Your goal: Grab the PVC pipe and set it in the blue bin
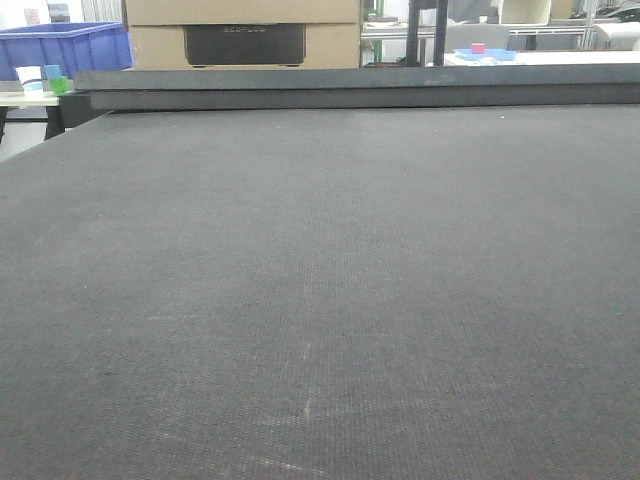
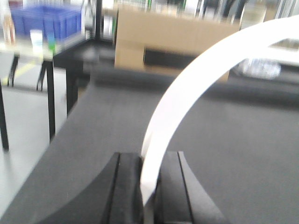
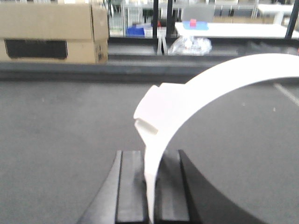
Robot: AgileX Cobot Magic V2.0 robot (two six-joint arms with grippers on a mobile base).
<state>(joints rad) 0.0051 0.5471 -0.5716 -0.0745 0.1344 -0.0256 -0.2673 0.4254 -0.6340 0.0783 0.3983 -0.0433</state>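
In the left wrist view my left gripper (image 2: 148, 161) is shut on the lower end of a thin white PVC pipe (image 2: 187, 88), which arcs up and to the right above the dark mat. My right gripper (image 3: 152, 156) is likewise shut on a white curved PVC pipe (image 3: 201, 91); it has a notched tab just above the jaws and sweeps off to the right. Whether these are one piece or two I cannot tell. The blue bin (image 1: 65, 48) stands on a side table beyond the mat's far left corner and also shows in the left wrist view (image 2: 46, 21). Neither gripper nor pipe shows in the front view.
The dark grey mat (image 1: 320, 300) covers the work table, with a raised black ledge (image 1: 350, 85) along its far edge. A cardboard box (image 1: 240, 30) stands behind it. Small cups (image 1: 45, 78) sit by the bin. The table's left edge drops to the floor (image 2: 23, 121).
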